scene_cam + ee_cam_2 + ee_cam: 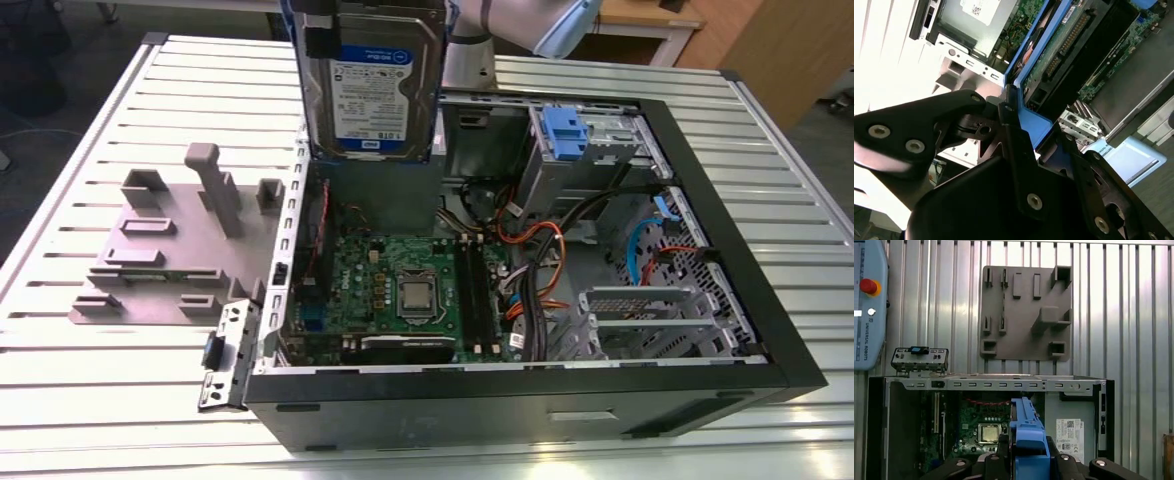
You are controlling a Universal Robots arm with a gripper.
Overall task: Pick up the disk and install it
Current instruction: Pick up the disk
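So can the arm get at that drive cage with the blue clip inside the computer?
Probably yes. The computer case lies with its side off, so the drive cage is open from above, and the jaws hold the disk aloft close by.

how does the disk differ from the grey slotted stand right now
The disk is silver with a white-and-blue label; the stand is plain grey. The disk hangs upright in the tool above the open case; the stand lies flat on the table, untouched. Both are roughly rectangular.

Disk upper end cropped, exterior view.
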